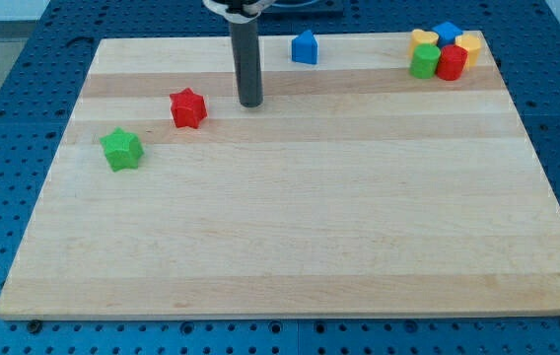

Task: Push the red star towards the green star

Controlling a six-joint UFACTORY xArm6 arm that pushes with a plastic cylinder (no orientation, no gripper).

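The red star [188, 107] lies on the wooden board [290, 217] at the upper left. The green star [121, 149] lies below and to the left of it, a short gap apart. My tip [250, 103] stands on the board to the right of the red star, a small gap away, not touching it. The rod rises straight up out of the view's top.
A blue block [305, 47] sits near the board's top edge, right of the rod. A cluster at the top right corner holds a green block [424, 61], a red block [451, 62], a blue block [447, 33] and two yellow blocks [469, 44].
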